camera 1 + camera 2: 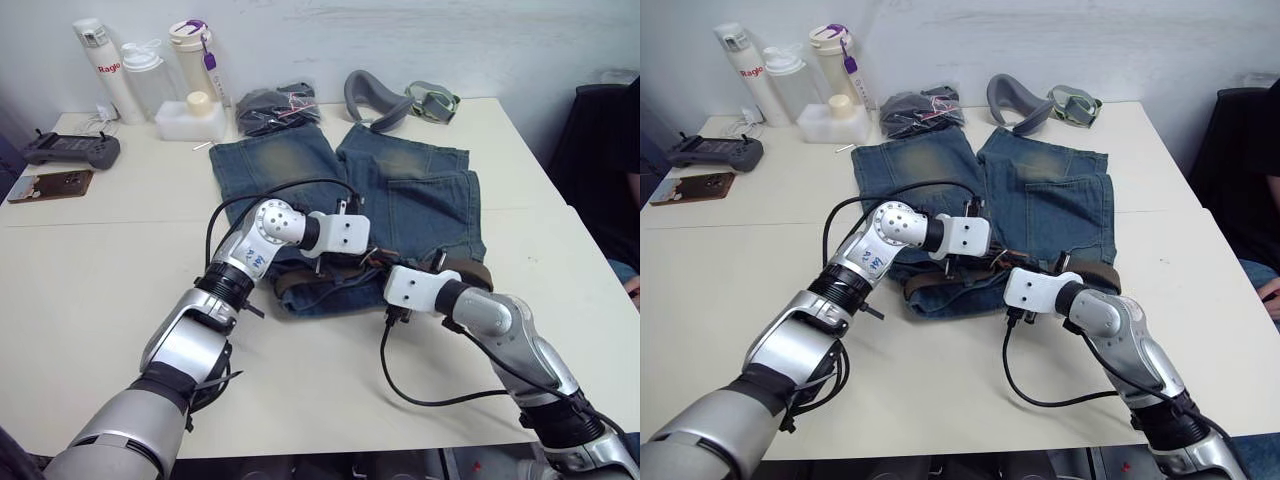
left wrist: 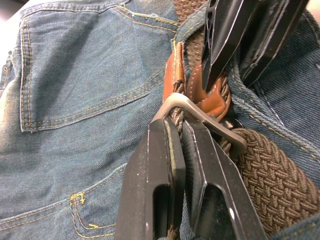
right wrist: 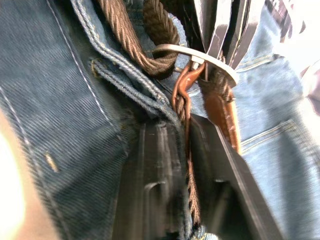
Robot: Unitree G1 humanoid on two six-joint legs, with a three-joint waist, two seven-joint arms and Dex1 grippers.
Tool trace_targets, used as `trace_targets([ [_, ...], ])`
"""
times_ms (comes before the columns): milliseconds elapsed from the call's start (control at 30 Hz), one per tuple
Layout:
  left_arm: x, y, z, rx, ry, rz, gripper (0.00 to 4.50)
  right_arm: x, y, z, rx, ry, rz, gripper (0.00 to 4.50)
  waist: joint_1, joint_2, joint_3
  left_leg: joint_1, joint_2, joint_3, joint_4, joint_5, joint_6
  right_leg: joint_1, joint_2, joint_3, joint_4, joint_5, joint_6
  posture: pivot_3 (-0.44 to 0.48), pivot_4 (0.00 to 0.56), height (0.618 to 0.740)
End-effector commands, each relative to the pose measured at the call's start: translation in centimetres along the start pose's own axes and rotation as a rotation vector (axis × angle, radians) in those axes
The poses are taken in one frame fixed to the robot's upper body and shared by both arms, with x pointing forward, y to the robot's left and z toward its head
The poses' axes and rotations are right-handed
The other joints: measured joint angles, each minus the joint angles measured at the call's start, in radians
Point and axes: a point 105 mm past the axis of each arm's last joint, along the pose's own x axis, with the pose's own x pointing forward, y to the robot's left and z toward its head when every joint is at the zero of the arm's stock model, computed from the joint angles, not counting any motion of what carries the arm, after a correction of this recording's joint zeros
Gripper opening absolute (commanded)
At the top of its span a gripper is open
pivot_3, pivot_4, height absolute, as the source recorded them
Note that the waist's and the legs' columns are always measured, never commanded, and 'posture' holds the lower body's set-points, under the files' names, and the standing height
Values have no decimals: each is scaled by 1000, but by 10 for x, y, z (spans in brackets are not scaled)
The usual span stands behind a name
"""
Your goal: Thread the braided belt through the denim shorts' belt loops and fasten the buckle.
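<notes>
Left tool (image 2: 181,131) pinching silver buckle (image 2: 200,112) | right tool (image 3: 187,135) pinching woven belt (image 3: 186,107) | denim shorts (image 1: 420,190)

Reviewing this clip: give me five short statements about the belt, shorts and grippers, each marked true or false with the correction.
1. The denim shorts lie flat on the table. True.
2. The left gripper is closed on the braided belt at the buckle. True.
3. The right gripper hangs open, away from the belt. False: it pinches the belt's tan end by the buckle.
4. The belt lies at the waistband. True.
5. The shorts are red. False: blue denim.
</notes>
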Motion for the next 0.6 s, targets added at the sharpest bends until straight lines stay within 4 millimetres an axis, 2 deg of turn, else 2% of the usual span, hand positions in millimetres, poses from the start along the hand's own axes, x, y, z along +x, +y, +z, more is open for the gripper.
trace_targets([
  [33, -4, 5, 6, 15, -18, 39, 0, -24, -21, 5, 53, -40, -86, 2696, 1, 0, 0, 0, 0, 0, 0, 0, 0, 0, 0, 1, 0, 0, 0, 0, 150, 740],
  [100, -6, 6, 4, 11, -13, 45, 0, -34, -29, 1, 92, -39, -119, 3599, 2, 0, 0, 0, 0, 2, 0, 0, 1, 0, 0, 2, 0, 0, 0, 0, 150, 740],
  [200, -7, 5, 3, 7, -12, 48, 0, -45, -37, -3, 192, -55, -146, 3599, 0, 0, 0, 1, 0, 3, 1, -1, 1, 0, 0, 3, 1, 0, 0, 0, 150, 740],
  [300, -6, 5, 4, 9, -15, 47, 0, -49, -49, -5, 181, -48, -175, 3599, -2, 0, 0, 2, 0, 5, 0, -1, 2, -1, 0, 5, 3, 0, 0, 0, 150, 740],
  [467, -5, 10, 10, 17, -28, 57, 0, -34, -58, -2, 141, -50, -176, 3599, -3, 0, 0, 2, 0, 6, 1, -1, 3, -2, 0, 7, 4, 0, 0, 0, 150, 740],
  [600, -6, 14, 13, 21, -33, 72, 0, -20, -47, -9, 89, -3, -101, 3599, 0, 0, 0, 1, 0, 7, 0, -1, 2, -2, 0, 7, 4, 0, 0, 0, 150, 740],
])
